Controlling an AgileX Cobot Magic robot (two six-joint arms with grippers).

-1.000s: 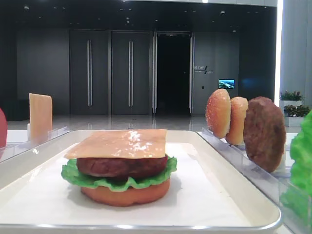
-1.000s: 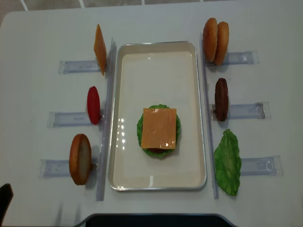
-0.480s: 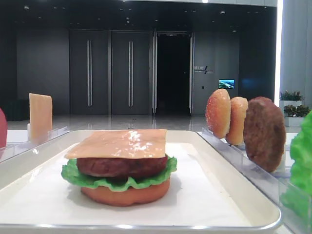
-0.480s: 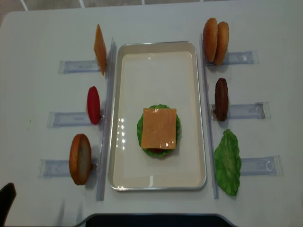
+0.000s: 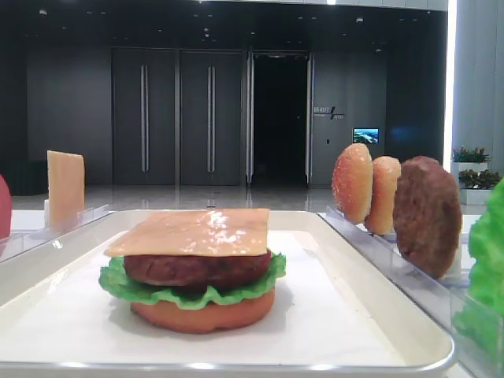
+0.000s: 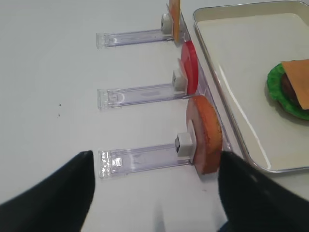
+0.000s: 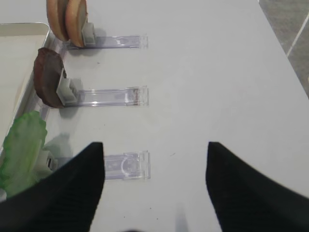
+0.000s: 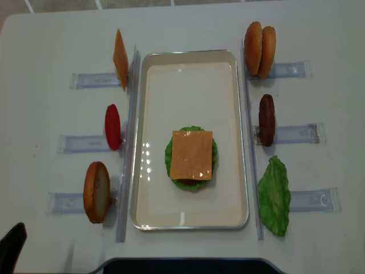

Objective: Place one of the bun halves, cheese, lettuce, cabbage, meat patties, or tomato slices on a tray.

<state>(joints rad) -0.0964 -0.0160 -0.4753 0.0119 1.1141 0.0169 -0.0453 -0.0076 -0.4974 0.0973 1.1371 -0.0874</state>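
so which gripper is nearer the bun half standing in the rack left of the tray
Left. The left gripper sits to the left of that bun half; the right gripper is beyond the tray, by the lettuce.

Cheese tops patty, lettuce, bun — on tray

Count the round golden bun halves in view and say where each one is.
4. Two golden-orange speckled bun halves stand together on the far right rack, one stands on the near left rack, and one lies under the stack in the cream-white rectangular tray.
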